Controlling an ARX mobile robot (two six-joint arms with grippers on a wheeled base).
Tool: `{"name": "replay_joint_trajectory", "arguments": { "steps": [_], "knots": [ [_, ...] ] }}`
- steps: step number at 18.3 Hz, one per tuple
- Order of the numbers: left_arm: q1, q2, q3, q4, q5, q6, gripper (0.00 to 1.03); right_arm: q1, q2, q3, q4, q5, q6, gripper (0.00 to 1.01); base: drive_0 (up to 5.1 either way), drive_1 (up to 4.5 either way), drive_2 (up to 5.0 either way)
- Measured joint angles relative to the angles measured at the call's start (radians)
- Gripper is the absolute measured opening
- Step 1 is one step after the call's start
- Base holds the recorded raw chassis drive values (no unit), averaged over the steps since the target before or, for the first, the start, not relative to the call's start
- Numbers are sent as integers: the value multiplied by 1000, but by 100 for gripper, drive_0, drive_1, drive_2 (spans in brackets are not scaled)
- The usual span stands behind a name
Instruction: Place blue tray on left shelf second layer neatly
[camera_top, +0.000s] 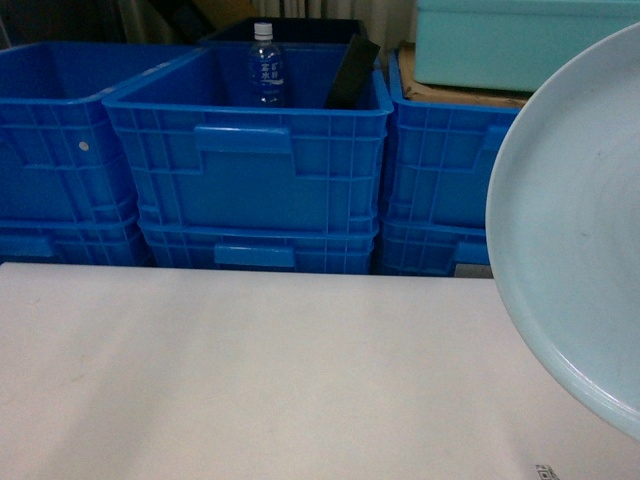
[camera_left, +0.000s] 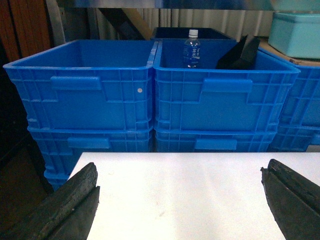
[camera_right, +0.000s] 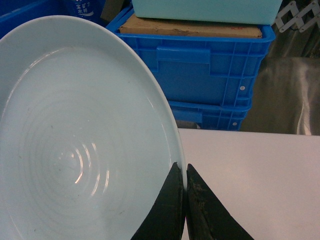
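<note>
The blue tray (camera_right: 75, 150) was held clear of the tabletop (camera_top: 250, 370), tilted steeply on edge, with its ringed inner face turned toward the right wrist camera. In the head view it filled the right margin of the picture, its rim curving from the upper right down to the lower right corner.

The right pincer (camera_right: 185, 172) was clamped on the tray's rim at the tray's right-hand edge; its two dark fingers met in a narrow V with the rim between them. The tray therefore extended up and to the left of the grip point, so nearly all of its width lay on the inboard side of the right arm.

The left pincer (camera_left: 180, 200) stood apart, both fingers visible at the lower corners of the left wrist view, with nothing between them. It sat low over the tabletop, well apart from the tray.

Beyond the tabletop stood stacked blue crates (camera_top: 250, 170). One crate held a water bottle (camera_top: 266, 65) and a black object (camera_top: 352, 72). A pale teal box (camera_top: 480, 40) rested on the right-hand stack.

No shelf was visible in any view. Judged from this, the tray remained to be carried leftward and levelled before placement. The right arm alone bore the load; the rim grip, being off-centre, could let the tray swing or slip.
</note>
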Motion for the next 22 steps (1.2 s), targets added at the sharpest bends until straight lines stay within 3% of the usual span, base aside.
{"name": "replay_joint_trajectory", "arguments": {
  "steps": [8,22],
  "knots": [
    [0,0,0,0,0,0,98,0,0,0,0,0,1,2,443,-417,-50],
    [0,0,0,-2,2,0,98,0,0,-2,-1,2,2,2,301,-557,-203]
  ]
}}
